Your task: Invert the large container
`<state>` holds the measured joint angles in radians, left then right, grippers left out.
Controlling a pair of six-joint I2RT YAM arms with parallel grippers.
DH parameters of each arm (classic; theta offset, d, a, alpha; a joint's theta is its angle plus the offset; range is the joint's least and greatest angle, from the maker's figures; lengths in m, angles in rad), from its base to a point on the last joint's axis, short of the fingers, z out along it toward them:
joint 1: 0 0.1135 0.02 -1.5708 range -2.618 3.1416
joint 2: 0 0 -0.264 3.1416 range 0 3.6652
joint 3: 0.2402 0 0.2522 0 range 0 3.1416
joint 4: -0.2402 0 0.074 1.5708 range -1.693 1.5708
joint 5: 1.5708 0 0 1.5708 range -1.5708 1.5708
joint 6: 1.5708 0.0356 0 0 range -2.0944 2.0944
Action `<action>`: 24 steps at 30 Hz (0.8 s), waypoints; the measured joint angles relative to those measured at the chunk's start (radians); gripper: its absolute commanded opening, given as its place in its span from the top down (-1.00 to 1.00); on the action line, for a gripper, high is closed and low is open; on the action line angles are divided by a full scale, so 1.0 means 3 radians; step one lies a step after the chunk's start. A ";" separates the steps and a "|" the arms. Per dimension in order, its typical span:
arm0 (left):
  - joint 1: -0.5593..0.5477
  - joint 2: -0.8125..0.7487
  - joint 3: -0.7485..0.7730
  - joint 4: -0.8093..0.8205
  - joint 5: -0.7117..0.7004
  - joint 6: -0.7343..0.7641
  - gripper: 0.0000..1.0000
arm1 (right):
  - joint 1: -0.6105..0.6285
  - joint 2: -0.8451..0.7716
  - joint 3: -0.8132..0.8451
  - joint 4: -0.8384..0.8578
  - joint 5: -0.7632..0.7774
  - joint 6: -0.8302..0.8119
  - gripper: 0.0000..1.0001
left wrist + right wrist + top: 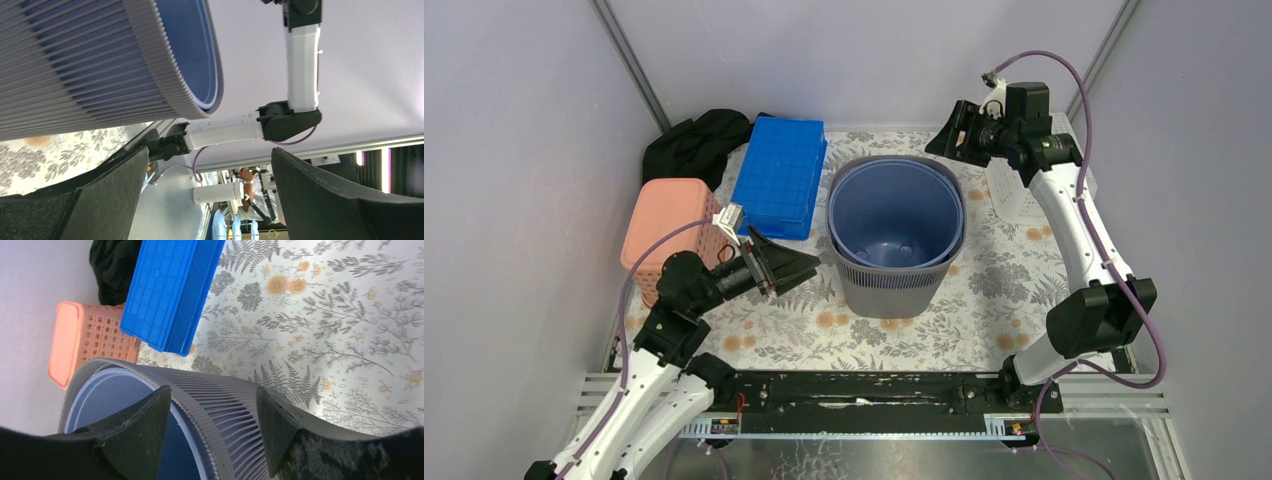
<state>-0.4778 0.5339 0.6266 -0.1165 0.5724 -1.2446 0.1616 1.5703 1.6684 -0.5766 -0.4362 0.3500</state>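
My right tool (212,395) hovers just off the grey ribbed bin's (200,377) rim, part-open, gripping nothing. My left tool (208,155), wide and empty, faces its wall. Tipped, the blue inner bucket (894,215) could slide out.

Large grey ribbed bin (889,290) holding a blue liner (894,205) is standing upright, mouth up, on the centre of the floral tablecloth (1004,290).

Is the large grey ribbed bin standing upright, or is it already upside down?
Upright: the grey ribbed bin stands on its base, mouth up, its blue inside visible from above.
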 measured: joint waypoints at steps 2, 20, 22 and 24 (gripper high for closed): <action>-0.0001 0.0014 -0.0057 0.0226 0.0006 -0.0121 -1.00 | -0.0003 0.0000 -0.0036 0.0057 -0.0083 0.0037 -0.40; -0.0151 0.0160 -0.0360 0.0974 -0.0184 -0.0385 -1.00 | -0.0013 -0.0178 -0.0493 0.0248 -0.0355 0.0102 -0.40; -0.0154 0.0220 -0.0364 0.1015 -0.0192 -0.0384 -1.00 | -0.0013 -0.0234 -0.0577 0.0249 -0.0361 0.0106 -0.40; -0.0159 0.0291 -0.0364 0.1040 -0.0201 -0.0383 -1.00 | -0.0013 -0.0314 -0.0674 0.0245 -0.0359 0.0104 -0.40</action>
<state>-0.5255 0.6212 0.5175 0.1955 0.5121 -1.3594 0.1577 1.4761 1.4662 -0.5030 -0.5438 0.3813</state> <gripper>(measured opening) 0.997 0.700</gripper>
